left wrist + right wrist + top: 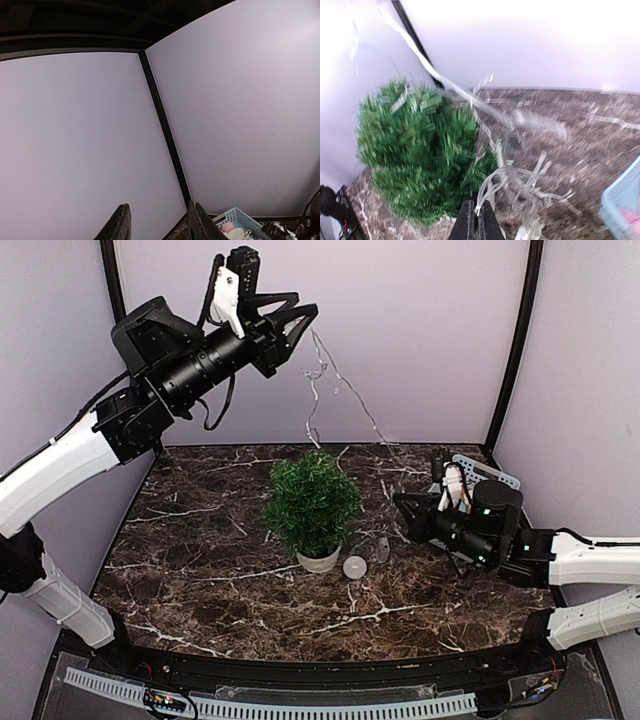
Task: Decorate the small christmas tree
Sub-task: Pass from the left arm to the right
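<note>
small christmas tree [312, 502] stands upright in its pale pot [318, 560] at the middle of the marble table [200, 540]. a pale ball [355, 566] lies just beside the pot at 4 o'clock. a blue basket [482, 468] sits at the tree's 2 o'clock, partly hidden by the right arm. a silvery garland [470, 98] slants past the tree's top from the left fingers [300, 315], high at 12 o'clock, down to the right fingers [468, 222] at 3 o'clock, pressed together on a strand. the left pair shows a gap; whether it grips, i cannot tell.
</note>
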Motion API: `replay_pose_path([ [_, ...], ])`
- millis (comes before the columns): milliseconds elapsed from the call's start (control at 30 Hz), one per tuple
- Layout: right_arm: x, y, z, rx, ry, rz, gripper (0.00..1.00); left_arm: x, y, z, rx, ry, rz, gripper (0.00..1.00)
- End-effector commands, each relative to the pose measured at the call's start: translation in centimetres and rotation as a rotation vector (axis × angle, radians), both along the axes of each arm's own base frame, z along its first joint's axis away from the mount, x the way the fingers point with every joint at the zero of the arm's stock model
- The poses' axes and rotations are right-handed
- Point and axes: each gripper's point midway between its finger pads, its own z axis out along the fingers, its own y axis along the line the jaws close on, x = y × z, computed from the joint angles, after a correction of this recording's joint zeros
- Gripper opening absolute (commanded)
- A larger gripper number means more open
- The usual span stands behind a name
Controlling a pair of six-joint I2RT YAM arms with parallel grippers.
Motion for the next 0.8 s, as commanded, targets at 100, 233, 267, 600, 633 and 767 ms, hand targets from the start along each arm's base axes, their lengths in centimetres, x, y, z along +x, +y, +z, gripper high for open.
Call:
replay_pose_path([
  [100, 0.2, -4.4, 9.4, -0.005, -0.185, -0.152, 0.0, -1.1, 2.2, 1.4, -0.03, -0.033, 0.024, 0.0],
  [233, -0.2, -4.6, 14.5, 0.024, -0.274, -0.144, 0.0, -1.4, 1.3, 0.2, 0.002, -0.009, -0.027, 0.0],
  [267, -0.3, -4.4, 15.6, 0.031, -0.293, -0.133, 0.0, -1.4, 1.0, -0.2, 0.009, 0.0, -0.038, 0.0],
  [600, -1.1, -1.0, 20.5, 0.079, -0.379, 0.018, 0.0, -1.5, -2.8, -5.7, 0.063, 0.159, -0.212, 0.02],
  [633, -1.3, -0.7, 20.6, 0.082, -0.38, 0.038, 0.0, -1.2, -3.4, -6.5, 0.076, 0.179, -0.222, 0.02],
  [767, -1.7, -0.1, 20.8, 0.096, -0.368, 0.08, 0.0, -0.5, -5.1, -9.3, 0.114, 0.256, -0.257, 0.03],
])
